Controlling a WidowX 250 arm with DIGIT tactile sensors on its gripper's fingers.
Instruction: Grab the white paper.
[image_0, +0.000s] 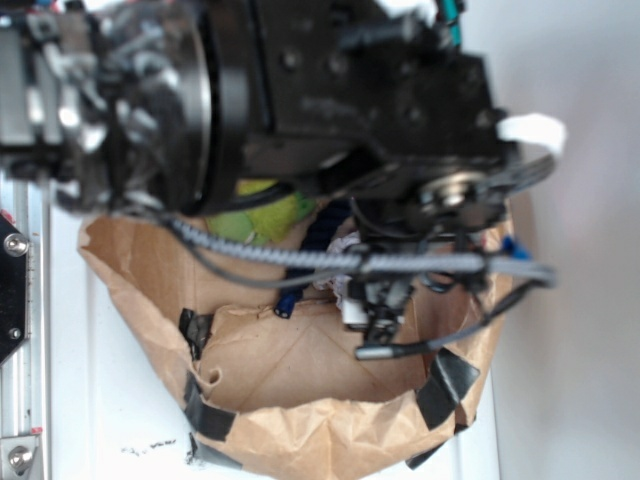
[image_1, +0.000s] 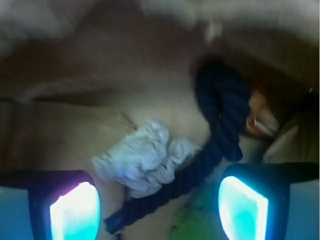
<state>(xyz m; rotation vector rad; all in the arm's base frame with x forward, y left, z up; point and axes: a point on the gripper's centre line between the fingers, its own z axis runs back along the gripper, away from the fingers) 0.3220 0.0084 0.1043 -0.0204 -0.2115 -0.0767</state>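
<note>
The white paper (image_1: 145, 159) is a crumpled off-white wad lying on the floor of a brown paper bag (image_0: 300, 400). In the exterior view only a sliver of the white paper (image_0: 347, 249) shows behind the arm. My gripper (image_1: 159, 209) hangs open just above it, with the wad ahead of the gap and a little toward the left pad. Nothing is between the pads (image_1: 75, 212). In the exterior view the black arm fills the top and hides most of the gripper (image_0: 378, 310), which reaches down into the bag.
A dark blue rope (image_1: 220, 110) loops beside the wad and runs under its right edge. A fuzzy green ball (image_0: 262, 215) lies toward the left side of the bag, seen as a green blur (image_1: 200, 220) near the right pad. The bag walls rise all round.
</note>
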